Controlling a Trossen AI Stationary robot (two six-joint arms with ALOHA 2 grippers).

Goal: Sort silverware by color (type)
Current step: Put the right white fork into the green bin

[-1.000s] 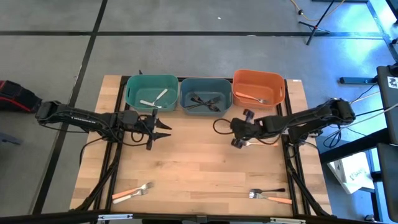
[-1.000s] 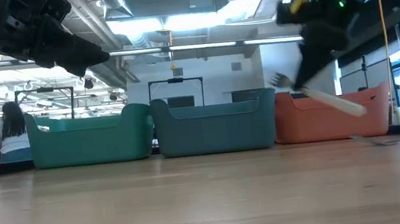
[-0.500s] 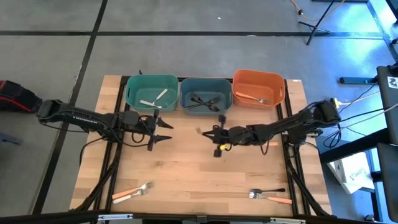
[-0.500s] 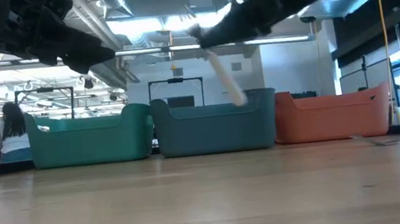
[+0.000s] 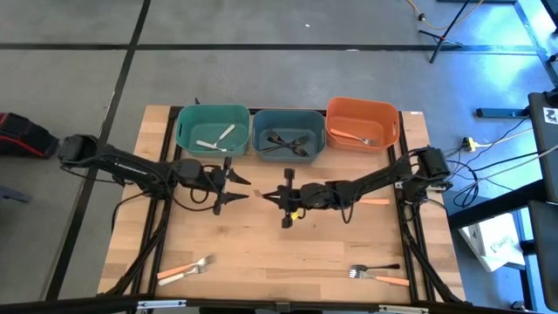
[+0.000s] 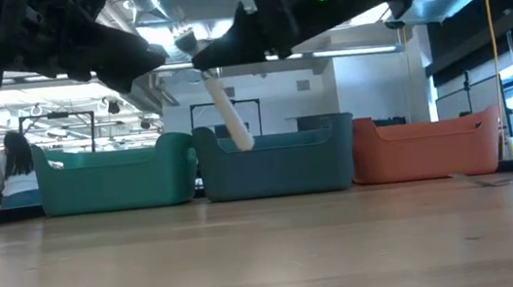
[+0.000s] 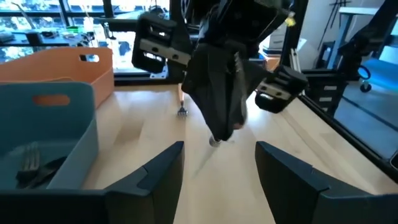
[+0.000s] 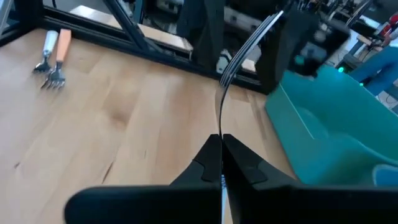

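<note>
Apparently mid-handover, the right gripper (image 5: 281, 197) pinches a white fork (image 8: 244, 46) toward the spread-fingered left gripper (image 5: 234, 186), which must close on it.

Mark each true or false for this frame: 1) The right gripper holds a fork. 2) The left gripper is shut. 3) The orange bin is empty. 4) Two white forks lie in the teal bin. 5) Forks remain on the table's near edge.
1) True: the right gripper is shut on a white-handled fork.
2) False: the left gripper is open and holds nothing.
3) False: the orange bin holds one orange-handled fork.
4) True: both lie in the teal bin.
5) True: a pair near left, a pair near right.
</note>
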